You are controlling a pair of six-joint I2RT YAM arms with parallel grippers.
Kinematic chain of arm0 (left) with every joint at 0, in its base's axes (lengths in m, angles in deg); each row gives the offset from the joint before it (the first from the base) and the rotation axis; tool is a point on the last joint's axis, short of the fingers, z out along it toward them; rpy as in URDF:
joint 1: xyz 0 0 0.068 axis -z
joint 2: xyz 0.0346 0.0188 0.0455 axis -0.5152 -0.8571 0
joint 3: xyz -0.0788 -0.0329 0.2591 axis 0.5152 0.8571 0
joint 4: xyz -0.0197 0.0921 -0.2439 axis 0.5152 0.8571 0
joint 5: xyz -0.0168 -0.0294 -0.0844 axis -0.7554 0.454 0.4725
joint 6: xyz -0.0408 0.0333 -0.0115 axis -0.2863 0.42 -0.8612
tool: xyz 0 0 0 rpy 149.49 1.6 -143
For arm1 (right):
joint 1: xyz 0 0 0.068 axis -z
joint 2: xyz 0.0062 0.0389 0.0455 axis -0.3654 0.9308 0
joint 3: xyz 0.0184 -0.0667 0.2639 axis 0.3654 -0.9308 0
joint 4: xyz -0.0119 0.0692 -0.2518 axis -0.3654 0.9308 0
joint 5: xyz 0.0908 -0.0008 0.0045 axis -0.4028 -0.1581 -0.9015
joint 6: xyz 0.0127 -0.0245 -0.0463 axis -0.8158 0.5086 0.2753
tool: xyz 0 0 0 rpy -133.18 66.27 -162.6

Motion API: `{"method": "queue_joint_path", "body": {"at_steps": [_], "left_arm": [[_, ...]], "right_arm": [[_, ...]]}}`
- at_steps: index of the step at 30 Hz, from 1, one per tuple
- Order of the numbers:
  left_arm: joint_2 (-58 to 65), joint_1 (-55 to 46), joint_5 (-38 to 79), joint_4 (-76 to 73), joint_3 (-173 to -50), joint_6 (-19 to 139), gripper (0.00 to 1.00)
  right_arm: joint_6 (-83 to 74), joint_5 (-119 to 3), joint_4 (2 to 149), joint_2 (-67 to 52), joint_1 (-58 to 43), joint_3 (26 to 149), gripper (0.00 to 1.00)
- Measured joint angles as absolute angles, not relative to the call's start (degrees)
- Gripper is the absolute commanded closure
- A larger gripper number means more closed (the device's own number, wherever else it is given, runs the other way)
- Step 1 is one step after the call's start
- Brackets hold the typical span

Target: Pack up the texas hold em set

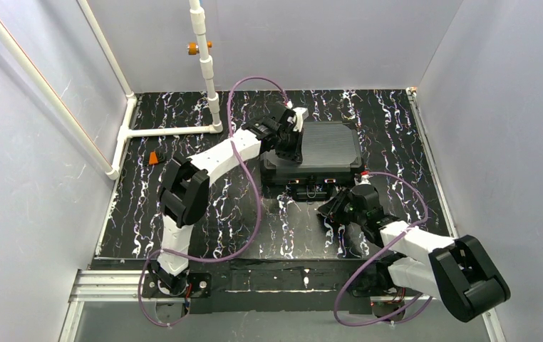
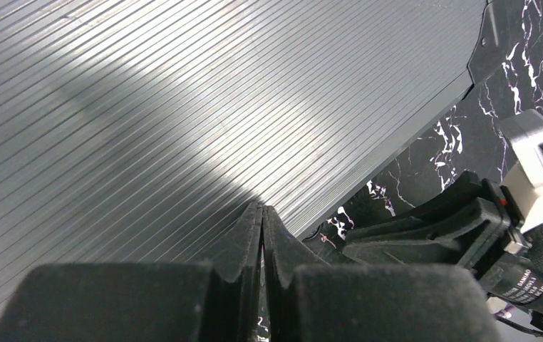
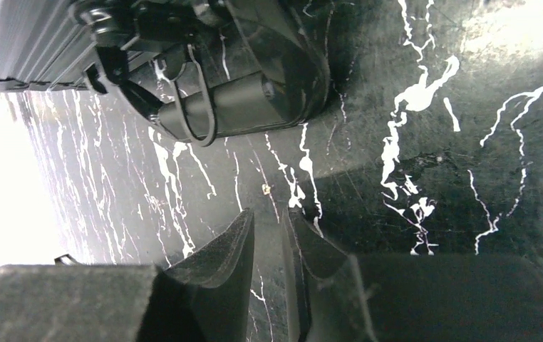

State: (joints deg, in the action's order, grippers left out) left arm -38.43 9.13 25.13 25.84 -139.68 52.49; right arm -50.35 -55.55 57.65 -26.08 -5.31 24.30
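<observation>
The black case of the hold'em set sits shut on the marbled black table, toward the far side and a little right of centre. Its ribbed lid lies flat and its carry handle faces the near edge. None of the chips or cards can be seen from here.

The left arm reaches over from the left. The left gripper is clenched, its tips pressed together with nothing between them, and it rests on the left part of the lid.

The right gripper hangs low over bare table just near of the case, by the handle. Its fingers stand slightly apart with only a slim gap, and they grasp nothing.

Well off to the left, near the white pipe frame, lies a small orange block.
</observation>
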Motion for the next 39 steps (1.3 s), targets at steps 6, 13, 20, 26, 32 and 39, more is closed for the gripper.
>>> {"method": "queue_joint_path", "body": {"at_steps": [6,13,20,26,32,39], "left_arm": [[-35.4,9.1,25.1,18.8,-133.1,51.8,1.0],[-33.7,9.0,25.0,14.6,-129.3,51.1,1.0],[-32.4,9.0,25.0,11.2,-126.4,50.5,1.0],[-31.3,8.9,24.9,8.8,-124.1,50.0,1.0],[-28.9,8.8,24.9,6.5,-120.1,49.2,1.0],[-26.8,8.8,24.7,3.9,-116.4,48.6,1.0]], "right_arm": [[-53.2,-55.8,52.1,-20.4,-5.3,24.3,0.77],[-55.4,-56.1,46.1,-15.4,-5.3,24.4,0.84],[-56.7,-56.7,42.2,-11.0,-5.3,25.5,0.86],[-57.1,-56.9,41.3,-9.5,-5.3,26.4,0.86],[-57.1,-56.7,42.0,-9.2,-5.3,27.2,0.87],[-56.9,-56.7,43.2,-8.7,-5.3,29.0,0.87]]}}
